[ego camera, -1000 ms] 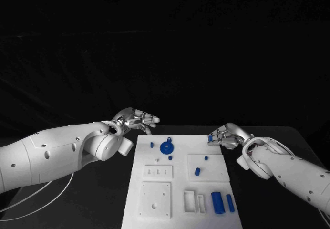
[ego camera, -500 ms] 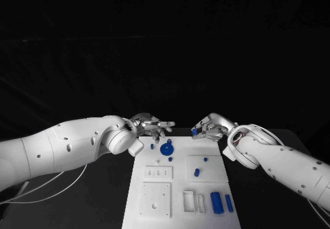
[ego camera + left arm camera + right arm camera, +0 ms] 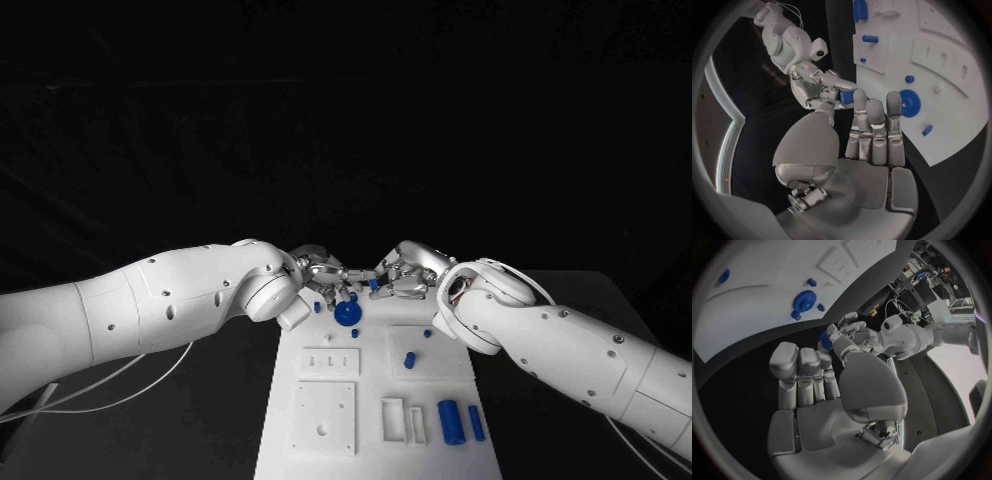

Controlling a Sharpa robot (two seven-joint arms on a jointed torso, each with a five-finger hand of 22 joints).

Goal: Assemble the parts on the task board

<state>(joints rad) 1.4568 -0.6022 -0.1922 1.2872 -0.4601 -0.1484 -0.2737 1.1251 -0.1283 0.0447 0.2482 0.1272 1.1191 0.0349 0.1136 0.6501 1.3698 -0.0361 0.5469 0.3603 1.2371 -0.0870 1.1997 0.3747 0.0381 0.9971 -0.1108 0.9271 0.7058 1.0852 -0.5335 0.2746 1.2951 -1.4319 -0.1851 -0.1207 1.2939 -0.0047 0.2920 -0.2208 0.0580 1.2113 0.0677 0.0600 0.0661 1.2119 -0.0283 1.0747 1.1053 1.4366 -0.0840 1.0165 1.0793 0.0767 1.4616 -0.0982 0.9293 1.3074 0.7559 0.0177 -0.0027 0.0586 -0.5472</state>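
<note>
Now the right hand [image 3: 401,272] pinches a small blue part [image 3: 374,284], touching the left hand [image 3: 326,274], whose fingers are spread just beside it.

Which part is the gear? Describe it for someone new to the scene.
Find the white task board in the middle of the black table. At its far end, just below the two hands, sits the blue gear: a toothed disc, much wider than the small blue pegs beside it.

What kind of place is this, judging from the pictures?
Probably a robotics lab test bench. A white task board with slots and small blue parts, such as a gear, lies on a black table before a dark backdrop, and the right wrist view shows cluttered equipment behind.
</note>
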